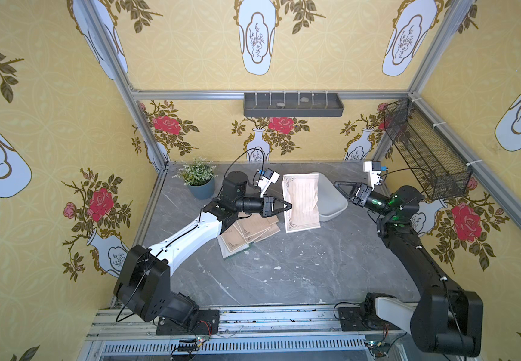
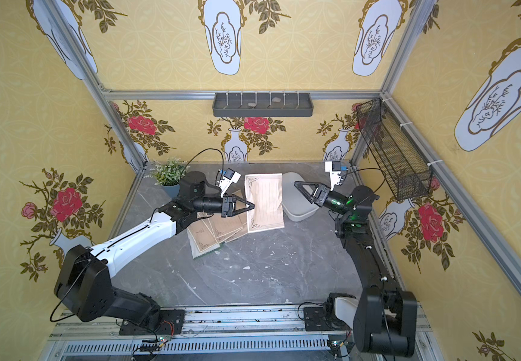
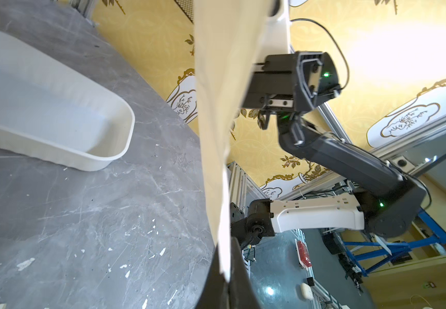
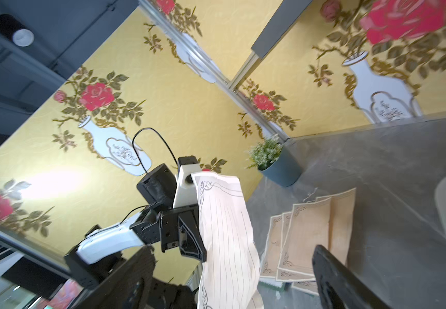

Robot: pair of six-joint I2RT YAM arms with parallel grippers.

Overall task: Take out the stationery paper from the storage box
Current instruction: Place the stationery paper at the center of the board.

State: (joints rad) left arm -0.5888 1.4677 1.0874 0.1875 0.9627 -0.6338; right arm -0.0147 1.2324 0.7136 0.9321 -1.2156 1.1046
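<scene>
1. The left gripper [image 1: 288, 206] is clamping a tan stationery sheet [image 1: 303, 200] aloft beside the storage box [image 1: 334, 203].
2. The right gripper [image 1: 340, 186] is hanging wide open, empty, over that box.
3. More sheets [image 1: 250, 231] are lying stacked on the table [image 1: 284, 275].

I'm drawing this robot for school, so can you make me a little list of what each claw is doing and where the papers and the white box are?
left gripper: shut on one lined sheet, which droops from the grip
right gripper: open, holding nothing, close to the storage box
storage box: no paper in the part that shows
pile of tan sheets: on the table, partly under the left arm
potted plant: back left corner of the table
</scene>
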